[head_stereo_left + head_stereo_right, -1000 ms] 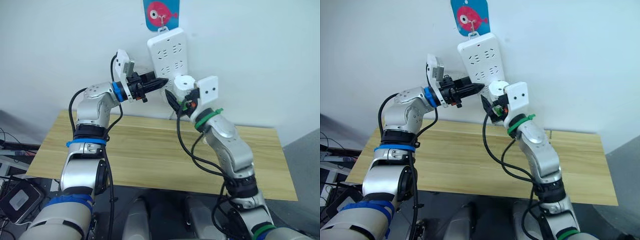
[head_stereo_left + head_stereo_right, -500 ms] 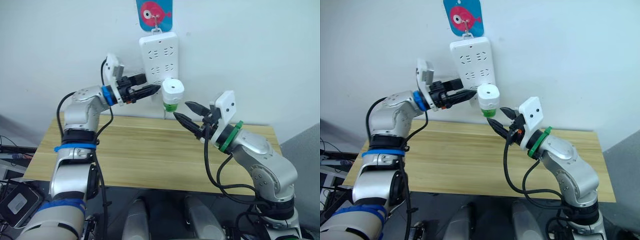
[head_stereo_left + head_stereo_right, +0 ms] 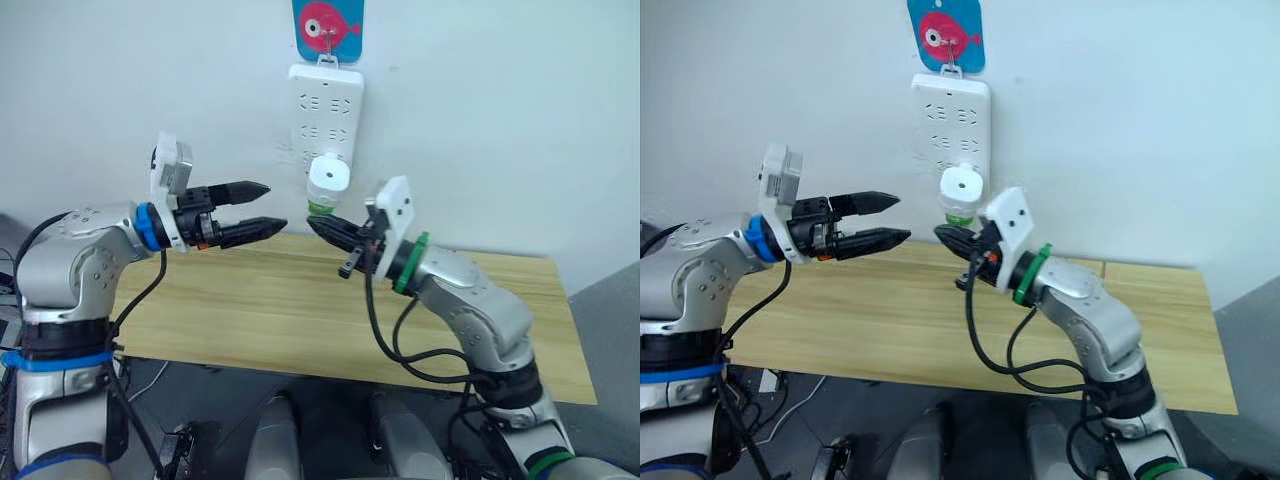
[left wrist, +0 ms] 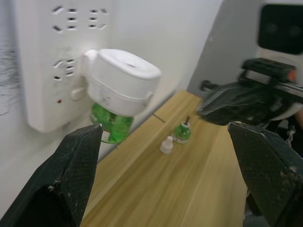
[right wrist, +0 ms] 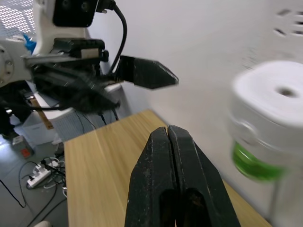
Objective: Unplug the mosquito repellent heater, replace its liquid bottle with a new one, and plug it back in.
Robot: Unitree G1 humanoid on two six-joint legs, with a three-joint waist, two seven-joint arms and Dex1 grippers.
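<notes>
Head stereo looks down over table (image 3: 300,310); wrist cams close, sharing heater (image 4: 122,80).

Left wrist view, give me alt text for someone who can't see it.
A white mosquito repellent heater with a green liquid bottle under it is plugged into a white power strip on the wall, framed by the left gripper, its black fingers wide apart. On the wooden table beyond stand a small green bottle and a white cap.
</notes>
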